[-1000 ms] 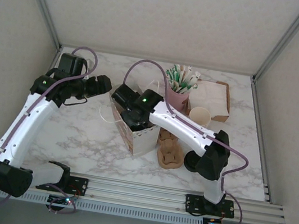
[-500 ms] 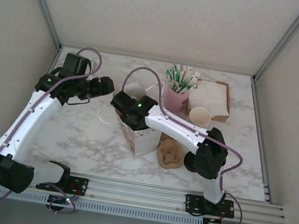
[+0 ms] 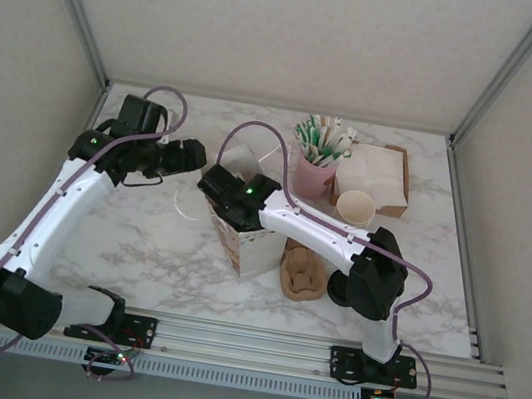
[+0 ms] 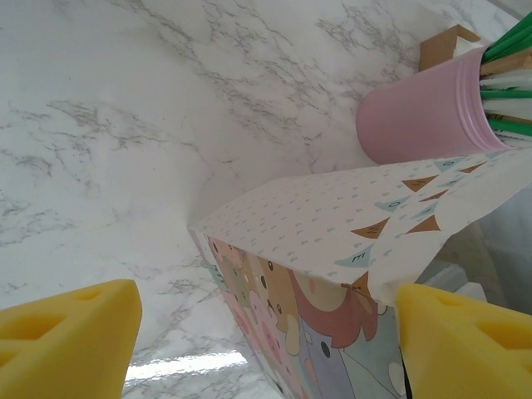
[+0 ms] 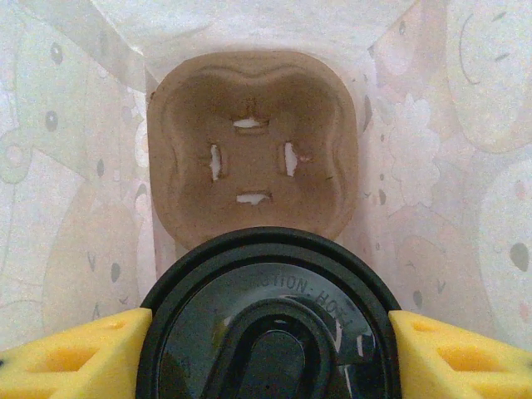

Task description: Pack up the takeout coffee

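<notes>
From above, the right arm has come down a little since a second ago. Its wrist now sits right over the mouth of the paper bag. The left arm has crept a bit closer, and the left jaws wait at the bag's 10 o'clock. I think this means the drop is close. The bench is bare at the bag's 8 o'clock, so there is room to back out that way. At 1 o'clock it is crowded, with a pink cup of straws and then a brown box.

From the left wrist, the left jaws are spread wide. One yellow pad is at 8 o'clock and the other is at 4 o'clock. The bag's folded top edge lies between them. I cannot tell if a pad touches it.

From the right wrist, the right jaws pinch the takeout coffee by its black lid, with a pad tight on each side. It hangs inside the bag. A brown tray lies on the bag's floor, at the lid's 12 o'clock. The bag walls stand close all round, so I think the way in is straight down and slow.
</notes>
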